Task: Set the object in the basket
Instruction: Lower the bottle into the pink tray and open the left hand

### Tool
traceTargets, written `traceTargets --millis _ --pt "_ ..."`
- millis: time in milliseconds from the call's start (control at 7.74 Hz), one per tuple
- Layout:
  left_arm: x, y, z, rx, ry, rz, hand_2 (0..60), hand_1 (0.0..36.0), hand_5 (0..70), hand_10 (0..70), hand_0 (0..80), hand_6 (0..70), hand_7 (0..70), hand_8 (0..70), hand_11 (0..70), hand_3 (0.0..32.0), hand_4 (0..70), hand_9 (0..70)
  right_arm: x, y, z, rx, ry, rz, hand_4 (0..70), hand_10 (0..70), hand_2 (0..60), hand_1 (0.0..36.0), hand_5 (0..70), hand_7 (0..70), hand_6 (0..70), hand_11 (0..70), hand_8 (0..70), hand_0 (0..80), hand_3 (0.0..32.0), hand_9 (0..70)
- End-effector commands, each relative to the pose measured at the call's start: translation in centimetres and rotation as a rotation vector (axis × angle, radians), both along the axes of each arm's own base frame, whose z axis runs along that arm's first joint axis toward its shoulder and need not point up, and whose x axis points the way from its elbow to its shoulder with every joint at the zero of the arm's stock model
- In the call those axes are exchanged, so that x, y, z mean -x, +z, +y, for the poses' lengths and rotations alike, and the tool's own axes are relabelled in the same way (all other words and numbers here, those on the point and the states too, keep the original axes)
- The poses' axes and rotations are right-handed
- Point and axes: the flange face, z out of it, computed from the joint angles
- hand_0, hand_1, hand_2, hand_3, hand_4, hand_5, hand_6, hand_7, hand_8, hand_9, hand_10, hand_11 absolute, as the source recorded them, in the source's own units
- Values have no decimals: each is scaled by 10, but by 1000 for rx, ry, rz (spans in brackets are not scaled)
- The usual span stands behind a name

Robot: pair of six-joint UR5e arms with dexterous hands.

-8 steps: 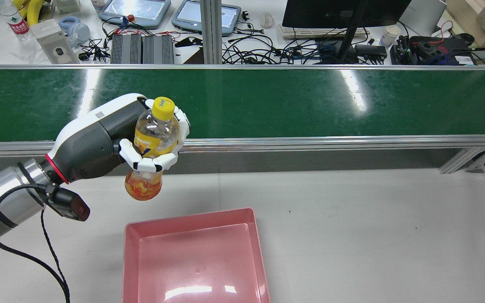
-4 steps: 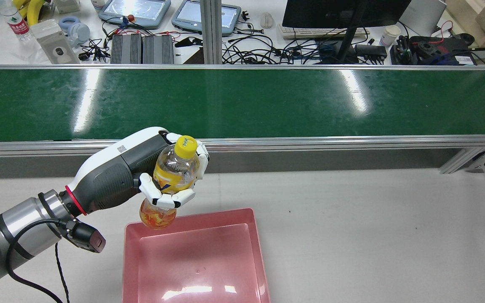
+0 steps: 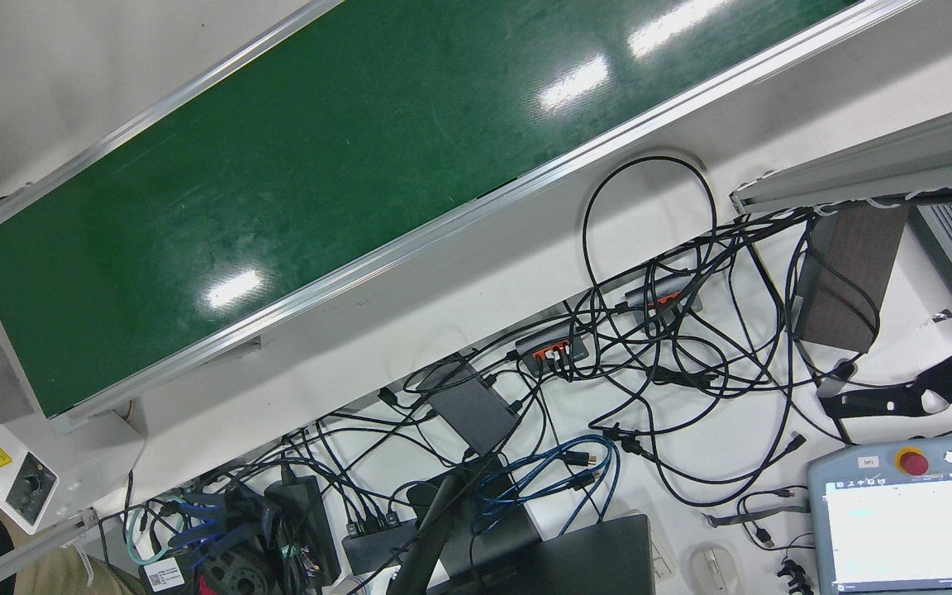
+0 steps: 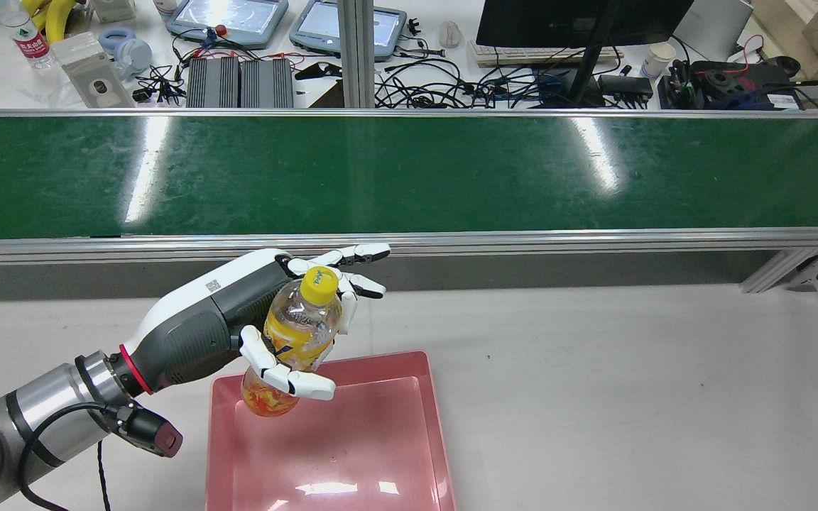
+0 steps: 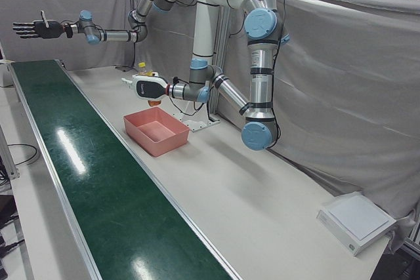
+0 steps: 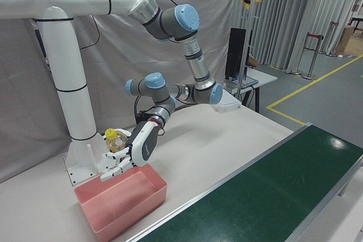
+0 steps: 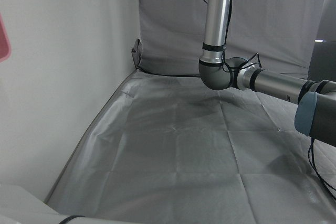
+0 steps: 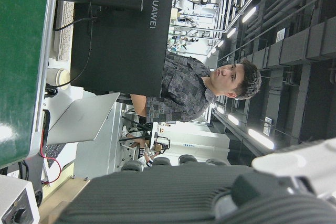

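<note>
A clear bottle [image 4: 297, 332] with a yellow cap, yellow label and orange contents hangs tilted over the far left corner of the pink basket [image 4: 426, 426]. It lies against the palm of my left hand [image 4: 221, 316], whose fingers are spread away from it above, while the thumb lies across its lower part. The right-front view shows the same bottle [image 6: 115, 140] in the hand [image 6: 139, 143] above the basket [image 6: 136, 198]. My right hand [image 5: 29, 29] is raised high beyond the belt's far end, fingers apart and holding nothing.
The green conveyor belt [image 4: 409, 170] runs across the far side of the table with a metal rail along its near edge. Behind it lie cables, monitors and teach pendants. A person [image 8: 184, 90] sits behind a monitor in the right hand view.
My left hand carried the bottle down and toward me, from over the belt's edge to above the basket's corner. Its fingers, wrapped around the bottle before, have now spread apart.
</note>
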Motion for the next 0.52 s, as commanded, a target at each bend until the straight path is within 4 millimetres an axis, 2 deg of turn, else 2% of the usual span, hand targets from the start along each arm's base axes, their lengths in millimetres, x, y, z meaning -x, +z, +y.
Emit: traceTargets --millis 0,129,388 --pt "0 9 1 6 4 -8 0 0 210 110 392 39 39 82 154 0 175 94 1 1 0 1 -1 0 0 0 0 0 0 0 0 0 0 0 0 0" --pt "0 8 1 2 5 -5 0 0 149 84 349 26 24 61 115 32 157 64 1 1 0 1 -1 0 0 0 0 0 0 0 0 0 0 0 0 0" --pt "0 8 0 -1 4 -7 0 0 101 57 349 13 4 43 77 50 146 40 1 1 0 1 -1 0 0 0 0 0 0 0 0 0 0 0 0 0"
